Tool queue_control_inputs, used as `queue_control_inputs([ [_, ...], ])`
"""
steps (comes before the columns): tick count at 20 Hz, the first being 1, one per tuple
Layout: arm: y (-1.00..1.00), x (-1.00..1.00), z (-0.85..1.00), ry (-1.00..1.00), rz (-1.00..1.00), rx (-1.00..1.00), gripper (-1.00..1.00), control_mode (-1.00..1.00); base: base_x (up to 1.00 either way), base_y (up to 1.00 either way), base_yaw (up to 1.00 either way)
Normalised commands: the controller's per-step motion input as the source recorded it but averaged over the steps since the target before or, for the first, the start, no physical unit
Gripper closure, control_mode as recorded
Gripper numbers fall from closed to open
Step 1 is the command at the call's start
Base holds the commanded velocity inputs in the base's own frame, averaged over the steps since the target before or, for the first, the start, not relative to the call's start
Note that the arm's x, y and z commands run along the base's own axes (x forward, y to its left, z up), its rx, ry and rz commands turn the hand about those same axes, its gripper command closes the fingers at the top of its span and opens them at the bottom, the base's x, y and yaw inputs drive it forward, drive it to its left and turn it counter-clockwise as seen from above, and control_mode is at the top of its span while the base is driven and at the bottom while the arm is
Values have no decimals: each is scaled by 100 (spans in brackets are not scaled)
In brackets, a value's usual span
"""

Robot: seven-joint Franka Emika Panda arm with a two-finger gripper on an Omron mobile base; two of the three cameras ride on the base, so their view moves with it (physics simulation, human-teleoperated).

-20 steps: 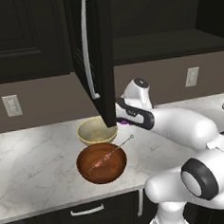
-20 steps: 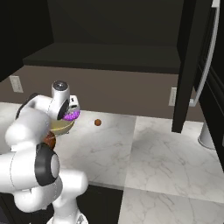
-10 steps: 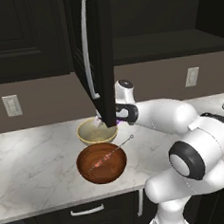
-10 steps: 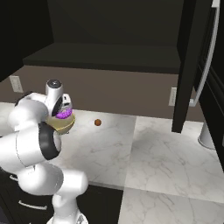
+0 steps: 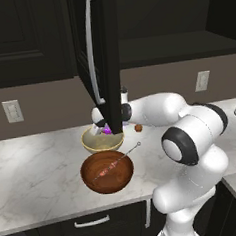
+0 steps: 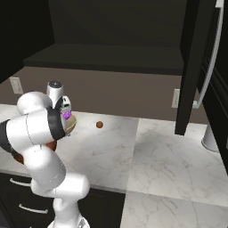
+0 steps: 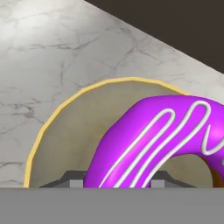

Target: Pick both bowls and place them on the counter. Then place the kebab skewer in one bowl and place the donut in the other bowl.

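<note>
Carrying the donut (image 7: 162, 140), the hand (image 5: 107, 129) has swung left over the last second, from just right of the cream bowl to a spot above it. A second ago the arm was already stretched out over the counter; now it still reaches out across the surface (image 5: 39, 176) with the forearm nearly level. The bowls themselves have not shifted.

The hand view looks straight down: the purple icing with its white squiggle fills the lower right, and the cream bowl's yellow rim (image 7: 52, 118) curves under it, so the donut hangs over the bowl's hollow and not over bare marble. The jaws are narrowed onto the donut, gripping it. From the left base view an open cabinet door (image 5: 105, 61) hides most of the hand, with a sliver of purple showing at its edge; from the right base view the purple (image 6: 67, 115) sits just over the bowl's rim.

The skewer (image 5: 116, 163) already lies in the brown bowl, its looped end poking out over the rim. So both bowls are down, one filled, and this looks like the last placement: lower a little and let go. A small brown ball (image 6: 99, 125) lies apart on the surface.
</note>
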Motion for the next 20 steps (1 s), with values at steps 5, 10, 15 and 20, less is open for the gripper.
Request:
queue_control_inputs([
  [5, 8, 28, -24, 7, 0, -11, 100, -100, 0, 0, 0],
  [10, 13, 27, -18, 4, 0, -5, 100, -100, 0, 0, 0],
  [15, 10, 19, -20, 7, 0, -2, 100, -100, 0, 0, 0],
  [20, 10, 20, -22, 4, 0, -3, 100, -100, 0, 0, 0],
])
